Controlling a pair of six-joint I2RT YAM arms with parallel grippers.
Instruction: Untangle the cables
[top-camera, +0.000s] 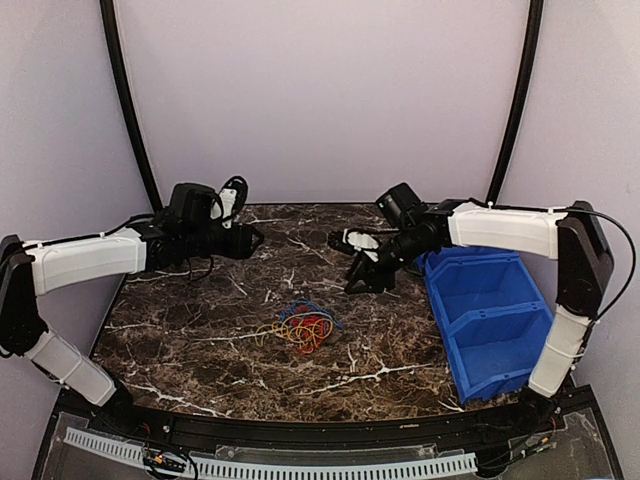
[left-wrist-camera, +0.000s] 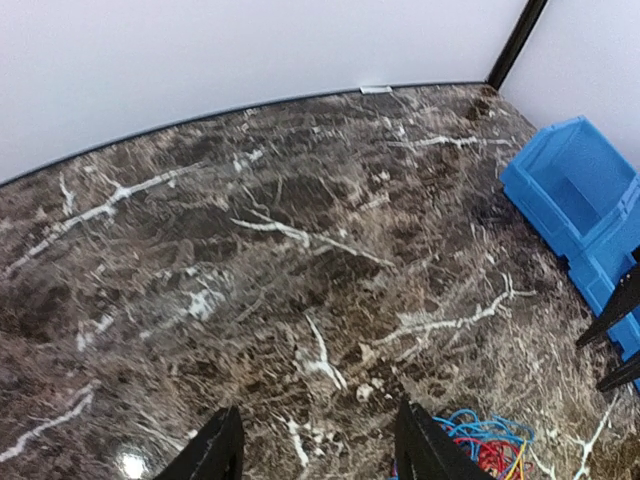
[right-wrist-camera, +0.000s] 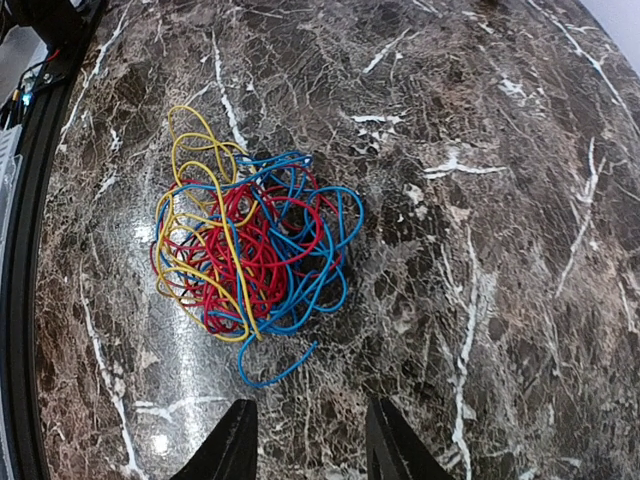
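Top external: cables (top-camera: 305, 325), blue, red and yellow, knotted in one bundle at middle of dark marble tabletop (top-camera: 190, 335), between both arms. Blue bin (top-camera: 490, 310) at right edge.

Right wrist: right pincer (right-wrist-camera: 310, 412) released, fingers apart, empty, raised above tabletop, bundle ahead of fingertips, loose blue end nearest.

Left wrist: left pincer (left-wrist-camera: 318, 425) released, empty, over bare marble, bundle at lower right.

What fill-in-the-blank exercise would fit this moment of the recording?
1. The cables lie on the table, held by ____ gripper.
2. The bin right of the cables is coloured ____.
3. The left gripper and the right gripper both stand ____, with nothing between their fingers.
Missing words: neither; blue; open.
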